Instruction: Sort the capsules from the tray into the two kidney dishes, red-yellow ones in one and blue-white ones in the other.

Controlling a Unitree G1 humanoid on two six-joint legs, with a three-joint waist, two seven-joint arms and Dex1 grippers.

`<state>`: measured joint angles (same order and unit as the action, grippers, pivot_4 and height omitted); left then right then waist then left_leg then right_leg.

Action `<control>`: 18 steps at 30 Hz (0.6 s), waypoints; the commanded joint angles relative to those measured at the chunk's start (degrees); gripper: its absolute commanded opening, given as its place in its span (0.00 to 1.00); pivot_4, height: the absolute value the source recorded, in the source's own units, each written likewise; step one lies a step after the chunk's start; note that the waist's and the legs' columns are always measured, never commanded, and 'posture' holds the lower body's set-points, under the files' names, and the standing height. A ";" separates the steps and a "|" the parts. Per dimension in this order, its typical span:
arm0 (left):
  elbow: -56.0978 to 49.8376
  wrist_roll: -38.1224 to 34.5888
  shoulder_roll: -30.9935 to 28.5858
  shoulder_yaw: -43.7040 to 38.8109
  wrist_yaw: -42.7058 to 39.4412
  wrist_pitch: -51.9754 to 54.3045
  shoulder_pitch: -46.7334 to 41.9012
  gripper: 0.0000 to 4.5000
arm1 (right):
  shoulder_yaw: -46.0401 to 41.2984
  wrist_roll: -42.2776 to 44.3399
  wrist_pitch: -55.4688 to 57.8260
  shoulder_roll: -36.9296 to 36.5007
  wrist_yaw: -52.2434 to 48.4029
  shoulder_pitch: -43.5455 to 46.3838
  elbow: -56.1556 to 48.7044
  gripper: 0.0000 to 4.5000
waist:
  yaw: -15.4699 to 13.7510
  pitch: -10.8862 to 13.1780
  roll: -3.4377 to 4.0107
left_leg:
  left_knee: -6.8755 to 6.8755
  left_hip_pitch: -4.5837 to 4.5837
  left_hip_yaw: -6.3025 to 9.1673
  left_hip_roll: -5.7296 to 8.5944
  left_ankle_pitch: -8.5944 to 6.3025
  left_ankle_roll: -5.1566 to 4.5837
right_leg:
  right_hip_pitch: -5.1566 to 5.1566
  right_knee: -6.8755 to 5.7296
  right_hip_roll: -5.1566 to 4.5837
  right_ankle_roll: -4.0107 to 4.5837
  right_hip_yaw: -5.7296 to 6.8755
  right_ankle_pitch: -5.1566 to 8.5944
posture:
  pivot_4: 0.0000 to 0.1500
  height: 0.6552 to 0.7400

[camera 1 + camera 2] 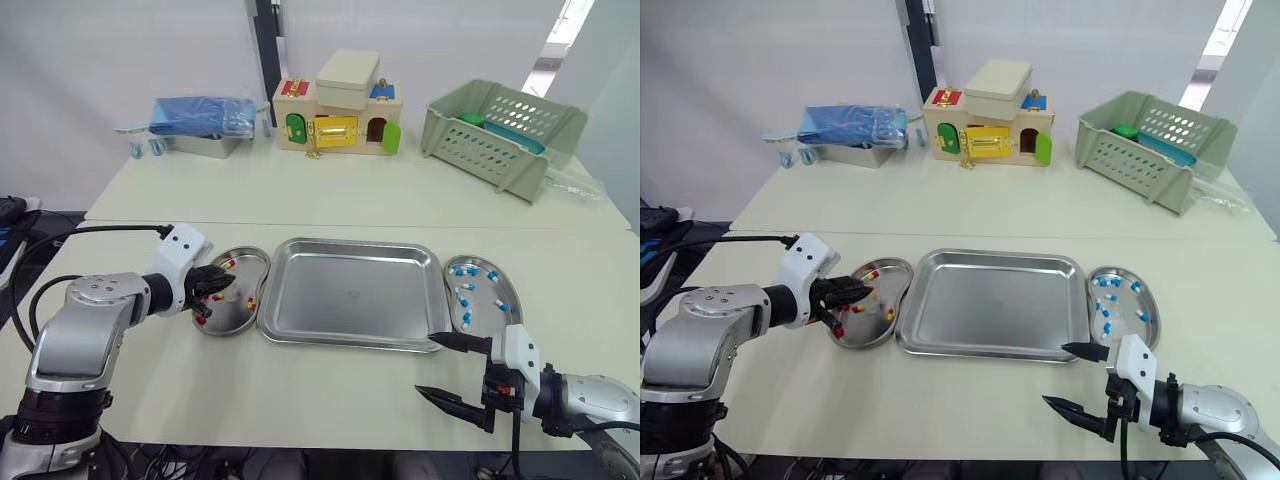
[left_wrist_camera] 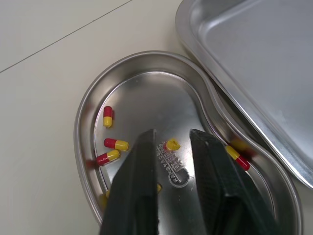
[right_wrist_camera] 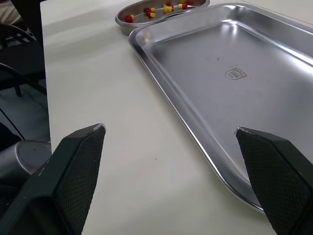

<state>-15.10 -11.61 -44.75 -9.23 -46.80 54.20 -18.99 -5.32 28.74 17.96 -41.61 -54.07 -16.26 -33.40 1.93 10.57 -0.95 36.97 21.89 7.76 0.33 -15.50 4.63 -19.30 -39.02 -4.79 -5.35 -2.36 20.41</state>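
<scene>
Left wrist view looks down on the left gripper (image 2: pixel 173 133), which hangs over the left kidney dish (image 2: pixel 80 122). That dish sits tight against the left edge of the tray (image 2: pixel 254 58). The jaws stand parted by a narrow gap and grasp nothing; one capsule lies on the dish floor just beyond the fingertips. More red-yellow capsules (image 2: pixel 116 144) lie scattered around it in the same dish. Just beside the tray's right rim, the right kidney dish (image 1: pixel 480 288) holds the blue-white capsules (image 1: pixel 464 296). The right gripper (image 1: pixel 425 364) hovers low over the table (image 1: pixel 300 400) by the tray's near right corner, jaws released and spread wide, with nothing between them.
</scene>
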 commanded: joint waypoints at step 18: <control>2.74 -7.10 -9.51 -15.44 -6.96 -11.05 11.40 0.99 | -15.86 7.19 4.82 -4.66 -1.73 -3.71 2.88 1.00 | 0.14 0.00 0.00 | -0.06 0.00 -0.02 -0.02 0.00 -0.01 | -0.03 0.01 0.00 0.01 -0.02 0.00 | 1.00 1.00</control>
<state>-12.89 -18.28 -52.49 -20.57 -51.92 45.23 -9.39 -17.29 34.39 22.24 -45.28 -54.48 -19.53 -31.57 2.07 10.57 -0.95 36.91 21.87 7.72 0.32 -15.51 4.62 -19.32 -39.00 -4.79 -5.34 -2.39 20.41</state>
